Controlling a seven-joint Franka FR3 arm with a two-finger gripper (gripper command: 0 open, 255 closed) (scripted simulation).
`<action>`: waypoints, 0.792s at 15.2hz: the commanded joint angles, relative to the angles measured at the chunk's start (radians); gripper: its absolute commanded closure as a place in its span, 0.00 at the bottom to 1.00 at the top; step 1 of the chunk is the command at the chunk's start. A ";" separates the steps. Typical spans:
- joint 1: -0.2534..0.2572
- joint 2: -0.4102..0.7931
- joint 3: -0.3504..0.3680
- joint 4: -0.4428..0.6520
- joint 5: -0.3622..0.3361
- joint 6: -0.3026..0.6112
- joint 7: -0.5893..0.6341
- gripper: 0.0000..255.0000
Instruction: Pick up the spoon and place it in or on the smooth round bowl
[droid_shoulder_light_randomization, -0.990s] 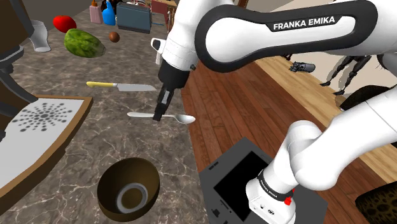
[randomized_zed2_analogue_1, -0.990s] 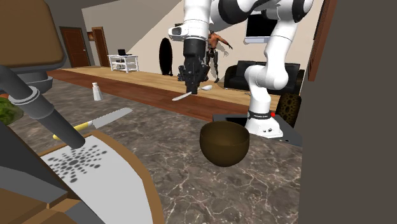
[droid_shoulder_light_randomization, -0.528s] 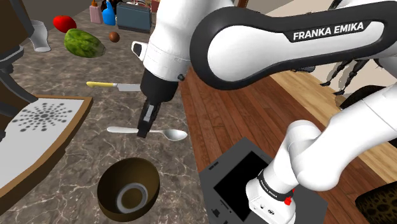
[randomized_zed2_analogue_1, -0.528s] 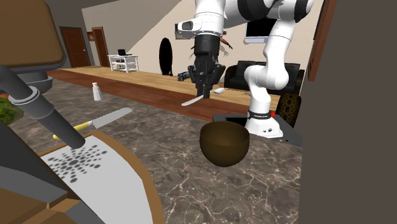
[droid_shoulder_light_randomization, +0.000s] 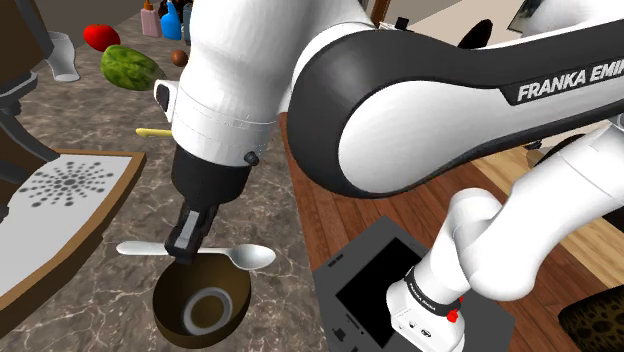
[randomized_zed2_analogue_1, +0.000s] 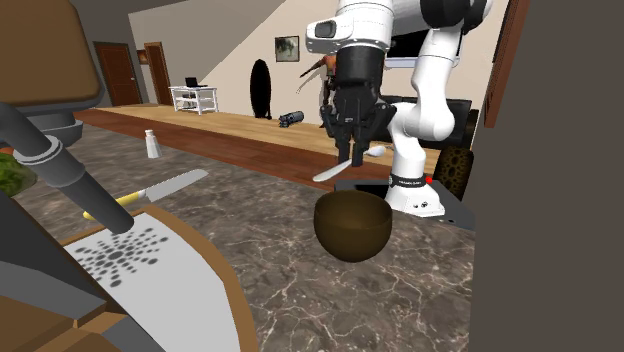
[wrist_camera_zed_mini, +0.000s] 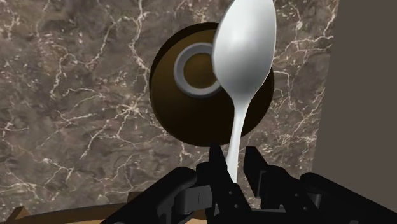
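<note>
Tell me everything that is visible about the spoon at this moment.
The spoon is pale grey, glossy, with an oval head and a slim handle. The gripper, shut on the handle, holds it about level in the air above the dark brown bowl. Nothing else touches it; a gap separates it from the bowl.

One spoon (droid_shoulder_light_randomization: 250, 257), one bowl (droid_shoulder_light_randomization: 168, 300), one knife (randomized_zed2_analogue_1: 150, 193), one melon (droid_shoulder_light_randomization: 130, 68) were counted; bottles (droid_shoulder_light_randomization: 170, 20) at the back, maybe two.

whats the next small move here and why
Probably lower straight down a little: the black claw clasps the white spoon, whose scoop hangs over the dark brown round bowl, with a gap between them in the second exterior view.
</note>
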 joint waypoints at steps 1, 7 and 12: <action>0.004 0.015 0.013 -0.007 -0.005 0.023 0.017 1.00; 0.006 0.038 0.023 -0.067 -0.005 0.106 0.014 1.00; 0.007 0.064 0.031 -0.112 -0.008 0.176 0.013 1.00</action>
